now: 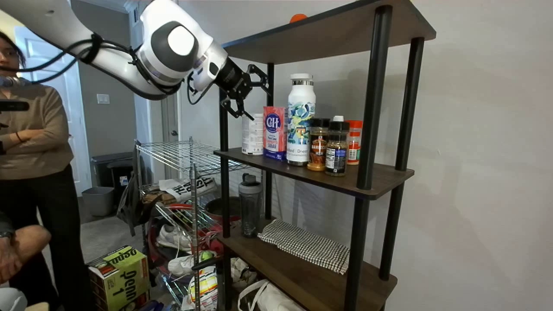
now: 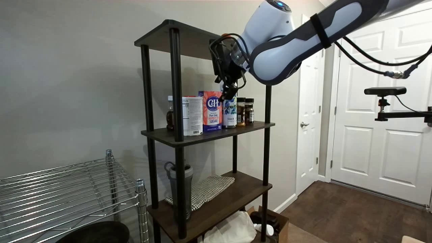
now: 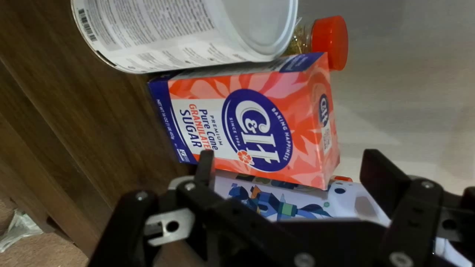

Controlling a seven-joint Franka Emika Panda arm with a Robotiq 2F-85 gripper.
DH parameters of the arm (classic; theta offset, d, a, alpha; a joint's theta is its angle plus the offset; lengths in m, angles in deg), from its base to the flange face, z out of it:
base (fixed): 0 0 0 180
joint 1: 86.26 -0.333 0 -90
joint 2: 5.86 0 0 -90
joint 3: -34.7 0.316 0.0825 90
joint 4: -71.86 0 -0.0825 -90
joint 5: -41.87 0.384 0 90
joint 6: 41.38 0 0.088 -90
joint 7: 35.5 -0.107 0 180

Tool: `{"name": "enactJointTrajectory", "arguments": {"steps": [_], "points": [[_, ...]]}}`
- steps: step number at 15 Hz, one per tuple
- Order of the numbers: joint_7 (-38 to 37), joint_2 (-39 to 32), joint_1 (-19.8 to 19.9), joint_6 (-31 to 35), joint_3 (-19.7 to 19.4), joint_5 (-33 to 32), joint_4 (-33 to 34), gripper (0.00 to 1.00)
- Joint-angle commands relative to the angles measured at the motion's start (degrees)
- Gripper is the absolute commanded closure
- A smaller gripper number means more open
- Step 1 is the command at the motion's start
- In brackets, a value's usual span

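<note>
We show a sugar box, a sharp-edged carton in orange-pink and purple, upright on a dark, wood-grained shelf between round black posts. The box stands between a round white can, finely printed and smooth-lidded, and a tall white bottle, cylindrical, with a blue, green and yellow pattern. Behind the box we see the red cap of a small jar; on the board below lies a checked cloth.

In the wrist view, the box lies beyond the fingertips, and its edge beside the bottle runs across the gap between them. The jaws of the gripper are spread wide and released; in an exterior view we find the fingertips apart from the box.

We see the arm reach in from above, bent at the wrist, so that the gripper slants downward toward the shelf, below the level of the top board.
</note>
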Motion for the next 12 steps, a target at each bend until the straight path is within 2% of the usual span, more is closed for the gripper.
{"name": "enactJointTrajectory", "arguments": {"steps": [1,12], "points": [[-2.1,-2.0,3.1,0.1,2.0,-1.9,2.1,0.0],[-3.6,-4.1,12.7,0.3,11.9,-4.8,6.2,0.0]]}}
